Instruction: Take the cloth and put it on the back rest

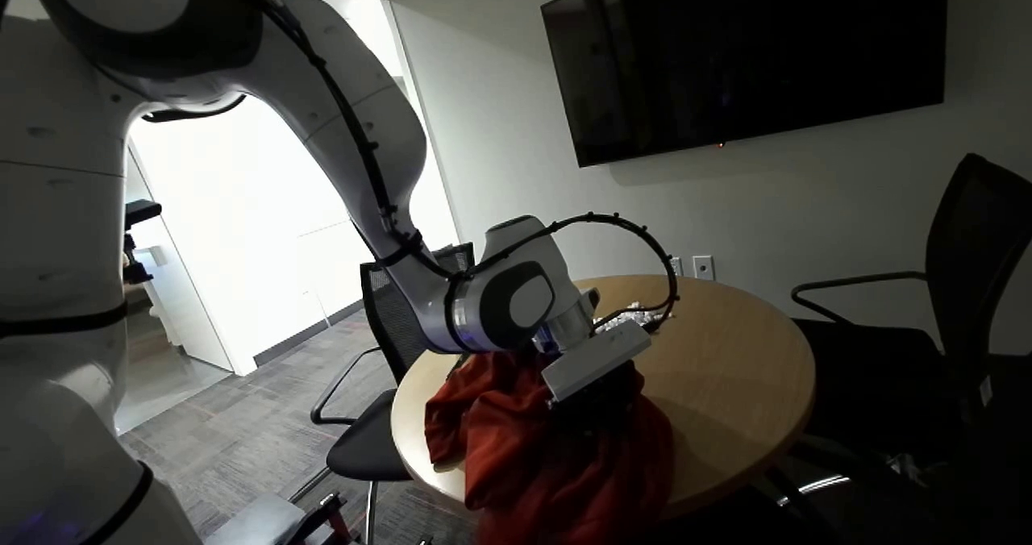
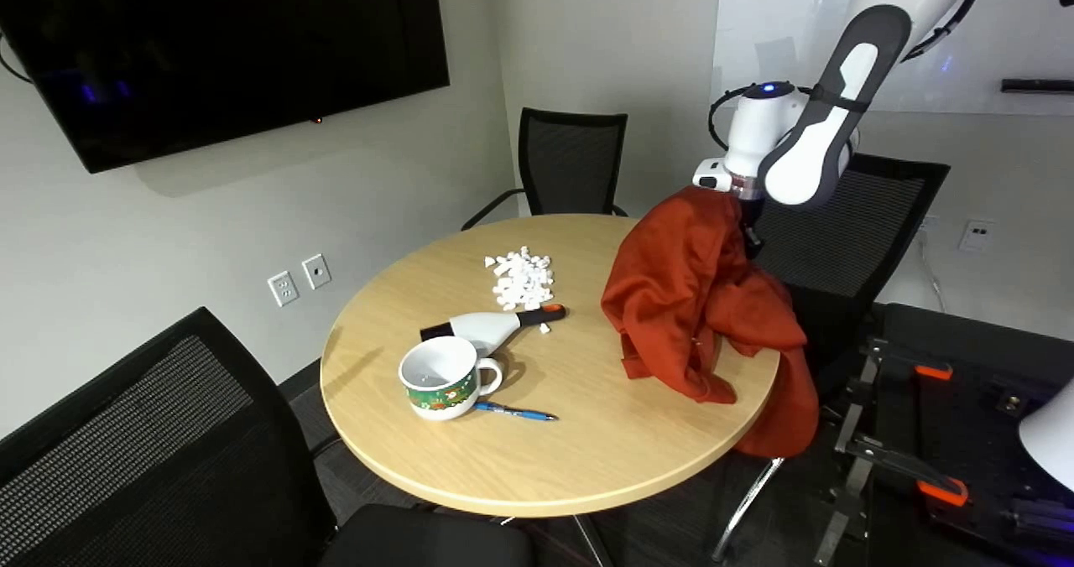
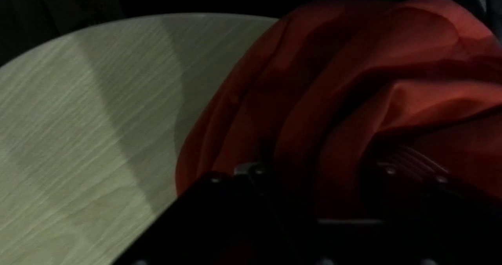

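The gripper (image 3: 329, 171) touches the cloth (image 2: 701, 290), grip too dark to tell; grasping, I judge; next, lift toward back rest (image 2: 839, 227).

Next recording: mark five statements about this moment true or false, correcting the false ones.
1. The crumpled red-orange cloth hangs partly off the round light-wood table. True.
2. The slim blue pen lies inside the green-banded white ceramic mug. False: the pen lies beside the mug.
3. Small white pieces lie on the table. True.
4. The black gripper touches the mug. False: the gripper is at the cloth.
5. In an exterior view, a black mesh back rest shows behind the gripper. True.
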You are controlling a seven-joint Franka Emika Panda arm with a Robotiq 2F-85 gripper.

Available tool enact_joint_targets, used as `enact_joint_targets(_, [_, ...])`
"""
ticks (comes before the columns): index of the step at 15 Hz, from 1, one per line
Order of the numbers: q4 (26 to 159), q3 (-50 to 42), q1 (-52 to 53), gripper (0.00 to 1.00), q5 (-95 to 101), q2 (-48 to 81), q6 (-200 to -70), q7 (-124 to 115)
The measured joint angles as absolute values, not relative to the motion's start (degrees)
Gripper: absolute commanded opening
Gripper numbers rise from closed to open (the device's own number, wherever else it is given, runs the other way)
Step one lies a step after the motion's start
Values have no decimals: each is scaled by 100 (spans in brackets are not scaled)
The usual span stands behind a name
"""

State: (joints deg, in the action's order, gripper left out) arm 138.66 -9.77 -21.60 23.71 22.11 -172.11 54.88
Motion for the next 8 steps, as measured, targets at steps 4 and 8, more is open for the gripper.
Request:
enact_joint_targets(4, [13815,-1177,-1962,0,2389,2251,-17211,5486])
enact_joint_targets(8, [13759,-1444,-1675,2,2485,2317,-17192,5407])
